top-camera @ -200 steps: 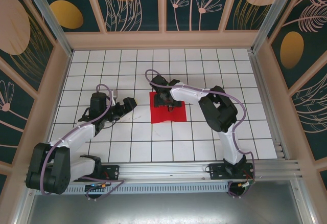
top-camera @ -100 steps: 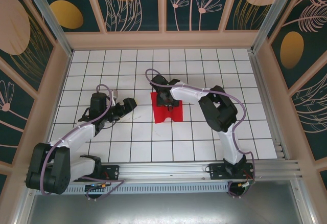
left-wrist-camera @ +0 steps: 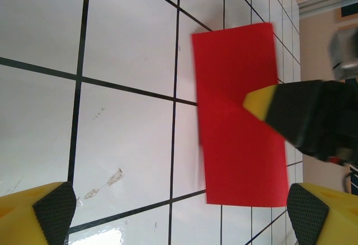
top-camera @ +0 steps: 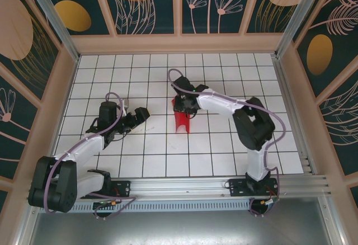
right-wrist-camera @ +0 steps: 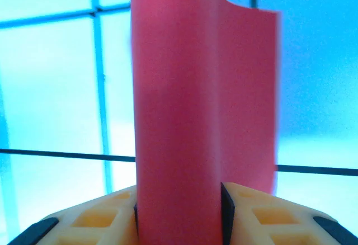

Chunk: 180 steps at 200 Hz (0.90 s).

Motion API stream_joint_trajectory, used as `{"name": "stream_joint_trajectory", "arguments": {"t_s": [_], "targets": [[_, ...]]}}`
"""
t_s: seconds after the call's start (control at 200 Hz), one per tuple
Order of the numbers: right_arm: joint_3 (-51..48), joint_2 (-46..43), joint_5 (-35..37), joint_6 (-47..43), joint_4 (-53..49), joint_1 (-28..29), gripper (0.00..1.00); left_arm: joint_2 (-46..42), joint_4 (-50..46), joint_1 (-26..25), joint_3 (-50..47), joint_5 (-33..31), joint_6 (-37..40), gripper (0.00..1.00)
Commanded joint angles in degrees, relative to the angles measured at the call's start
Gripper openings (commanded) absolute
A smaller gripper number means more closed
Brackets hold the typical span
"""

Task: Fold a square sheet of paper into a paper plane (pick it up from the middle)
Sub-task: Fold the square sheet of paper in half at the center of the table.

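Note:
The square sheet of paper (top-camera: 182, 122) is bright red and bowed into a narrow arch, lifted off the white grid table (top-camera: 224, 150). My right gripper (top-camera: 183, 108) is part open around its middle from above. In the right wrist view the sheet (right-wrist-camera: 179, 105) runs up between the two pads (right-wrist-camera: 226, 211), its sides drooping away. My left gripper (top-camera: 143, 115) stands open about two tiles to the left of the sheet, apart from it. In the left wrist view the paper (left-wrist-camera: 238, 150) hangs ahead of my open left gripper (left-wrist-camera: 179, 214), with the right gripper's yellow fingertip (left-wrist-camera: 260, 102) on it.
Wooden walls (top-camera: 179, 43) close in the table at the back and both sides. An aluminium rail (top-camera: 212, 186) with the arm bases runs along the near edge. A few scuff marks (left-wrist-camera: 106, 180) show on the tile by the left gripper.
The right gripper partly closed on the middle of the flat sheet and raised it, so the sheet now bows into a narrow arch. The left arm has not moved.

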Motion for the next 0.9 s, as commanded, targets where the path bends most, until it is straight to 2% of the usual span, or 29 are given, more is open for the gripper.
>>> {"name": "stream_joint_trajectory", "arguments": {"t_s": [0.0,0.095,0.185,0.315,0.475,0.666,0.896], "targets": [[-6.49,-7.12,-11.63,4.93,14.51,-2.43,0.40,-0.82,-0.73,-0.33,1.22,-0.56,0.74,0.99],[-14.29,-11.12,-19.36,10.06,27.89,-4.49,0.41,-0.94,-0.67,-0.33,1.18,-0.55,0.47,0.99],[-19.80,-12.97,-22.12,14.29,36.99,-6.03,0.43,-1.17,-0.62,-0.36,1.20,-0.42,0.31,0.99],[-24.67,-12.08,-23.78,17.53,41.65,-7.37,0.43,-1.10,-0.23,-0.33,1.18,-0.13,-0.07,0.99],[-29.74,-10.70,-22.36,21.88,46.58,-7.40,0.44,-0.97,0.48,-0.33,1.25,0.56,-0.61,0.99],[-32.39,-9.09,-20.53,21.91,45.82,-7.43,0.49,-0.66,1.00,-0.33,1.18,1.47,-0.96,0.99],[-29.63,-9.59,-17.30,15.22,34.48,-7.52,0.62,0.12,1.68,-0.35,1.66,2.61,-0.93,0.99]]}}
